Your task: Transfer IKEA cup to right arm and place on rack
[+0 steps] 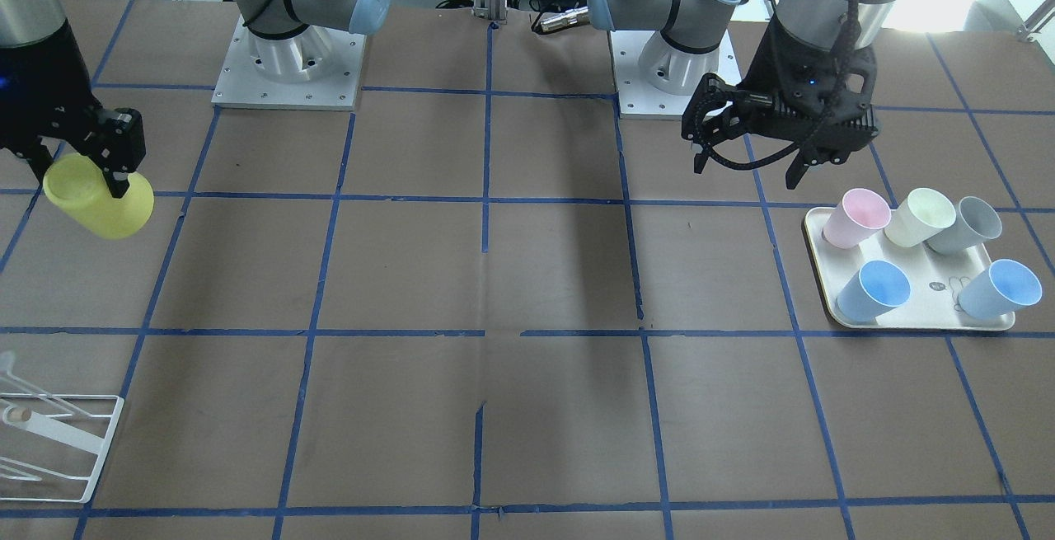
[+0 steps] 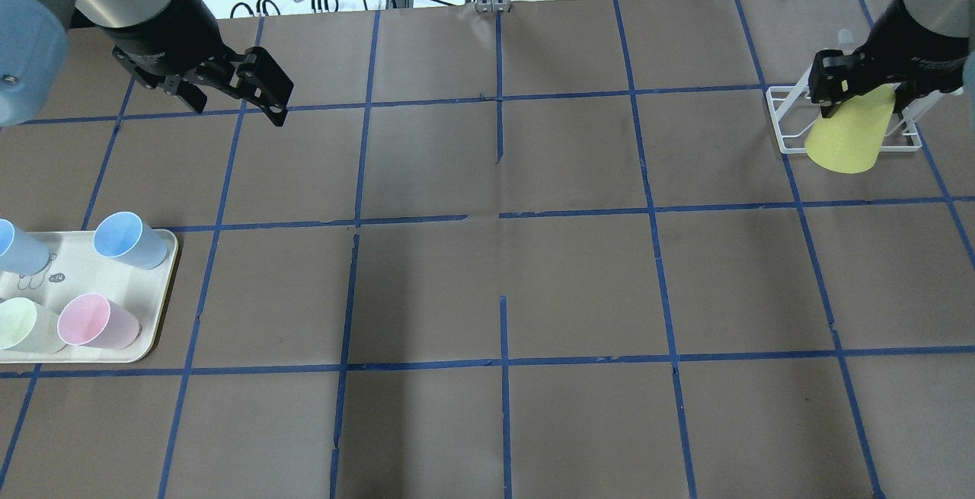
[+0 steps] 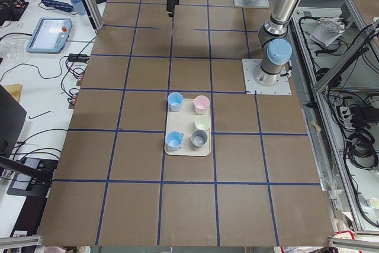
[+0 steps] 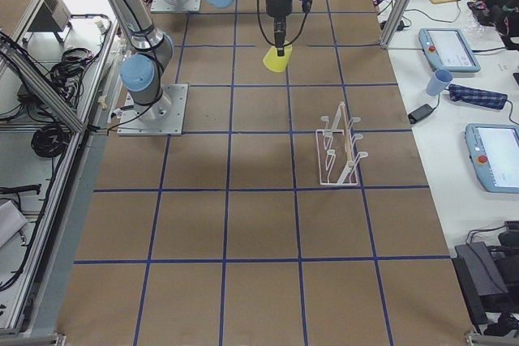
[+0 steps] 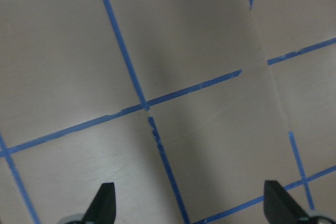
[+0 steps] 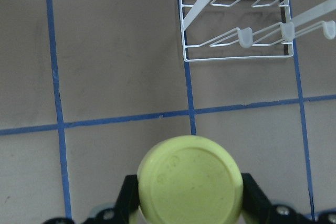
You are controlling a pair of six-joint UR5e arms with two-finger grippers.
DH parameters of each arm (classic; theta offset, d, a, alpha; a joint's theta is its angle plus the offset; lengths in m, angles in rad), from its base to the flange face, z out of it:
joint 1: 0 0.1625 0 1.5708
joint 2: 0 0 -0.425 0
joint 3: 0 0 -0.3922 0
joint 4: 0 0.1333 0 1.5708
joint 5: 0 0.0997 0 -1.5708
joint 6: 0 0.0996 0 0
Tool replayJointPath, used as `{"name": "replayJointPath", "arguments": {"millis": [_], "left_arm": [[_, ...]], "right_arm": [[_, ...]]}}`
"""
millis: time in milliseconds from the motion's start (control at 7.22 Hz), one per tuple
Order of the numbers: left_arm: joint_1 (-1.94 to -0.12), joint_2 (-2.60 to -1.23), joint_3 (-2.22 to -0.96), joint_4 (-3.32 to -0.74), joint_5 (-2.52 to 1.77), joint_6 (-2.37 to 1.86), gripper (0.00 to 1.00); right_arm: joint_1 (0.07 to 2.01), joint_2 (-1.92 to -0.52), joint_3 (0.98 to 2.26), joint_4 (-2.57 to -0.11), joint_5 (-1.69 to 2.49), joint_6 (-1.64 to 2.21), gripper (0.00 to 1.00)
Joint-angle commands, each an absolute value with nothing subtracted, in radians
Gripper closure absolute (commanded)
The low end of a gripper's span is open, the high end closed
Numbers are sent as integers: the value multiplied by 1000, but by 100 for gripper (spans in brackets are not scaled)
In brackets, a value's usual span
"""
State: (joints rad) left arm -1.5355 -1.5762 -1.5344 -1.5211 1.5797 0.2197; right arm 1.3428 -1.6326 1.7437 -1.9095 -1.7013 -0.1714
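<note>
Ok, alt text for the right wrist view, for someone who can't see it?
The right gripper holds a yellow cup, base toward the camera, at bottom centre. At upper right a white wire rack stands on the brown, blue-taped table, clear of the cup.

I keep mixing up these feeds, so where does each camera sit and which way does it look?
Front-facing: across the table, facing the robot; bases on top, right gripper holding the IKEA cup.
Overhead: behind the robot, looking forward; left gripper left, rack right.
Exterior left: table end, left arm nearer, tray central.
Exterior right: opposite end, right arm nearer.
Left wrist: down at table, open fingertips showing.
Right wrist: down, past cup toward rack.
Shared: overhead and exterior left both show the tray.
</note>
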Motion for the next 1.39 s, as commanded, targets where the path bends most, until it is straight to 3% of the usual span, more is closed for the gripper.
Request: {"name": "replayJointPath", "arguments": {"millis": [0,554,1247], "left_arm": [[-1543,-1586,-1516,-1555,1589,120,0],[-1510,-1560,-1517,-1601,1568,92,0],[-1511,-1586,-1499,-1621,1529,40,0]], "right_arm": [[1325,-1518,1741,-2075,-1649,-202,100],[1198,-1411,1740,-2226,-1580,-420,100],[1175,-1341,1649,-2218,-1574,-448,100]]}}
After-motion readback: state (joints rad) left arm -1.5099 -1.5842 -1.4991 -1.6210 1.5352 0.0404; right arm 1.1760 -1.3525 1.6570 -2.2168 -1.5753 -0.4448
